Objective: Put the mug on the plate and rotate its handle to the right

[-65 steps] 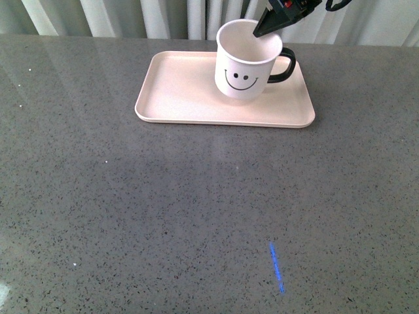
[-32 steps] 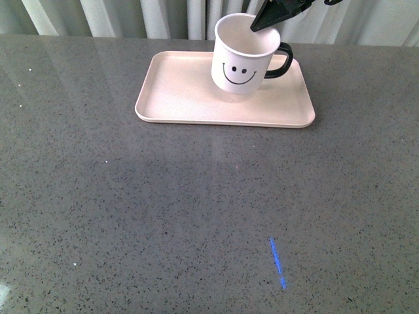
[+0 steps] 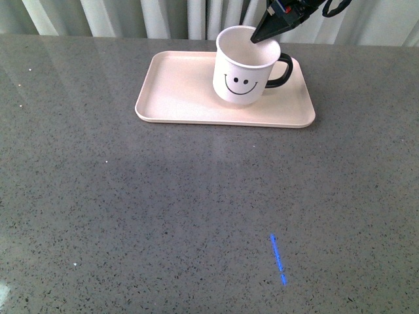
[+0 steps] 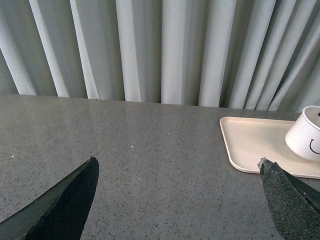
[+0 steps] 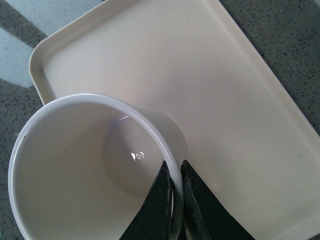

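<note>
The white mug (image 3: 243, 70) with a black smiley face is over the right half of the pale pink plate (image 3: 177, 91); whether its base touches the plate I cannot tell. Its black handle (image 3: 283, 70) points right. My right gripper (image 3: 259, 36) comes down from the far right and is shut on the mug's far rim. In the right wrist view the fingers (image 5: 173, 169) pinch the rim of the mug (image 5: 75, 150), one inside and one outside, above the plate (image 5: 210, 75). My left gripper (image 4: 177, 161) hangs open over bare table, left of the plate (image 4: 250, 145) and mug (image 4: 306, 132).
The grey speckled table (image 3: 163, 209) runs wide in front of the plate. A short blue light streak (image 3: 277, 259) lies on it near the front. Pale curtains (image 3: 163, 16) hang behind the table's far edge.
The mug rose slightly up and to the left half a second ago, then came back down over the plate. Its handle stays to the right. The right gripper kept its hold.
</note>
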